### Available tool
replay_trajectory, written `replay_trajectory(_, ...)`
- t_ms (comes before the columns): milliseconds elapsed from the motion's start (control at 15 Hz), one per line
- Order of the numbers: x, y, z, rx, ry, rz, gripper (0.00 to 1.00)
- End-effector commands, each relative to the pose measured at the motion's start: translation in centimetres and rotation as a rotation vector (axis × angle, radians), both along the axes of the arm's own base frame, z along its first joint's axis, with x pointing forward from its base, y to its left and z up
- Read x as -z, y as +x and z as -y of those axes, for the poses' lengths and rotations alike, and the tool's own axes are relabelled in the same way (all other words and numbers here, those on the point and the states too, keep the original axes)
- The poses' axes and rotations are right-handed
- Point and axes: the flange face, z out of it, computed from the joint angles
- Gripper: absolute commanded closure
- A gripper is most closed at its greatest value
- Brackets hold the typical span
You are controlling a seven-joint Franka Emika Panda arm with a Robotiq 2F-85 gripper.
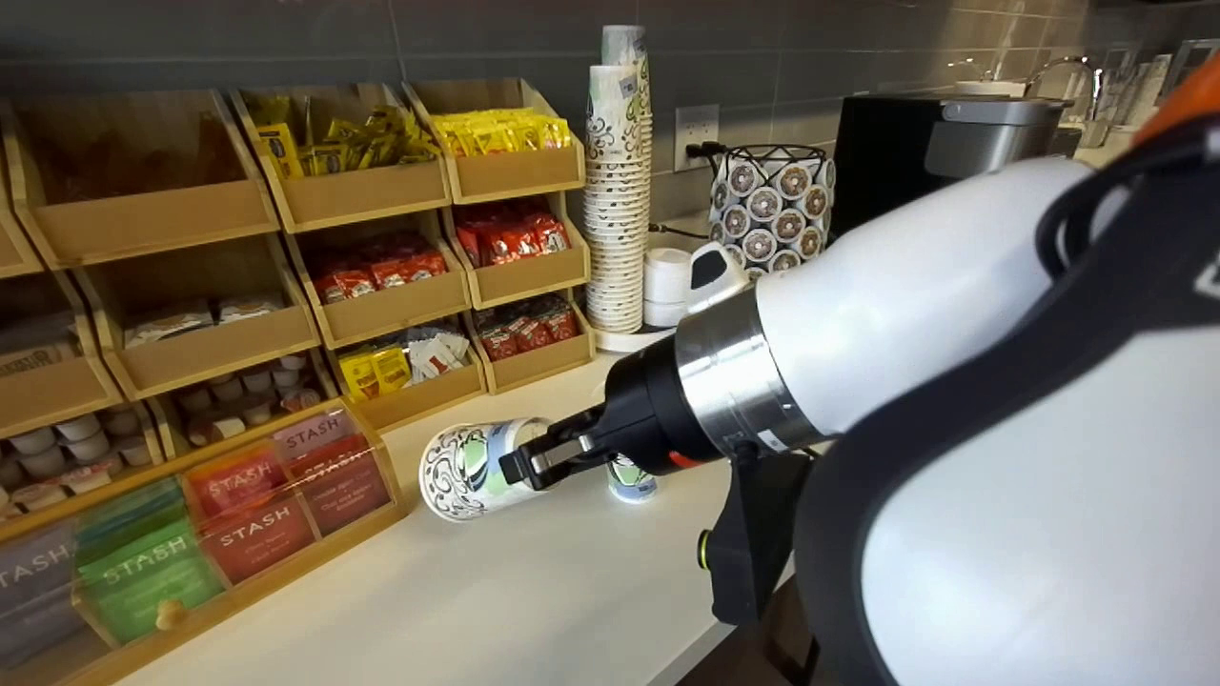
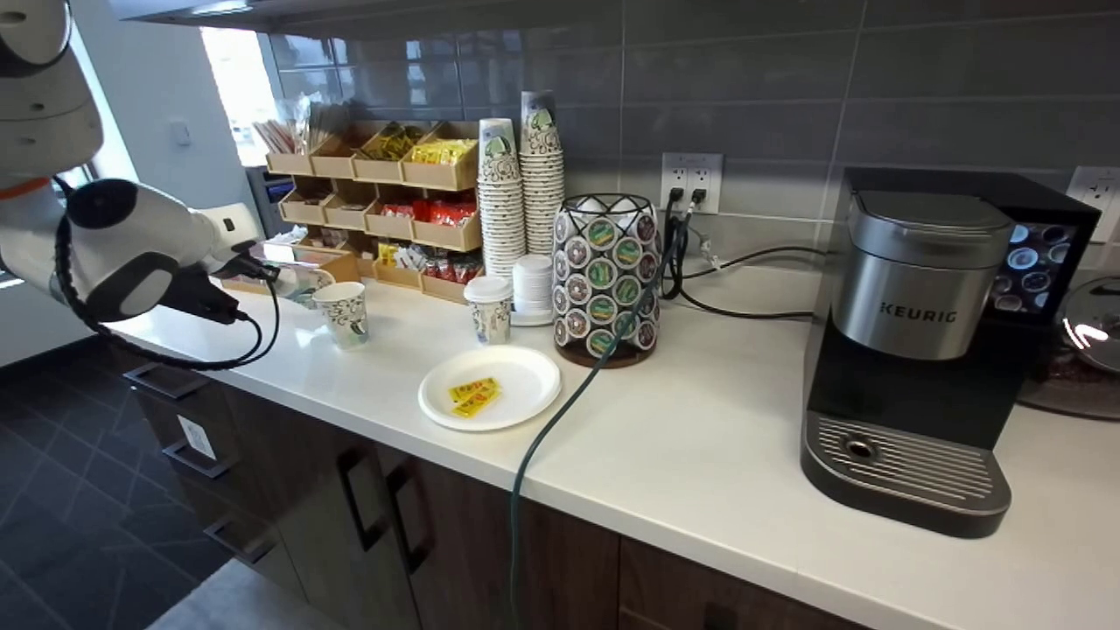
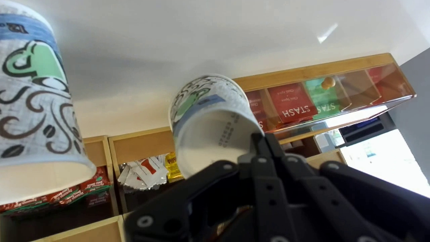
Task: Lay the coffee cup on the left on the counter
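A black, two-fingered mechanical gripper [image 3: 266, 135] on a white robot arm [image 1: 905, 257] holds its fingers together at the base of a small, tapered white paper coffee cup [image 1: 478, 472] printed with green, blue and dark swirls; they appear to pinch the thin base rim, though the tips hide the exact contact. The cup lies on its side near the end of a long, low wooden tea box [image 3: 319, 71] with a clear lid, base toward the gripper and mouth turned away. Whether its lower wall rests on the smooth off-white counter [image 1: 534, 591] or sits barely above it cannot be told. Farther from the tea box, apart from this cup, a matching white paper cup [image 2: 343, 317] stands upright; farther still is a round white plate [image 2: 525, 372] bearing yellow packets [image 2: 477, 401]. The lying cup should be very light if empty, its smooth, thin wall quick to dent or slip, its taper ready to roll in an arc once freed. The base rim, where the folded paper is likely stiffest, seems the best place to hold: a light pinch, opened gently when the side is down.
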Motion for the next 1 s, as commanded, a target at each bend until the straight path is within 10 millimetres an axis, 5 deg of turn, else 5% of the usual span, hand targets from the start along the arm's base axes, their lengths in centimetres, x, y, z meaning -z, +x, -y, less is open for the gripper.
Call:
replay_trajectory(0,2.8,-0.4,0.5,0.006,0.012,0.046,0.99)
replay_trajectory(400,5.4,-0.6,1.8,0.021,0.014,0.072,0.99)
replay_trajectory(467,5.4,-0.7,1.9,0.018,0.012,0.073,0.74)
replay_trajectory(933,4.8,-2.0,1.6,0.005,-0.003,0.068,0.29)
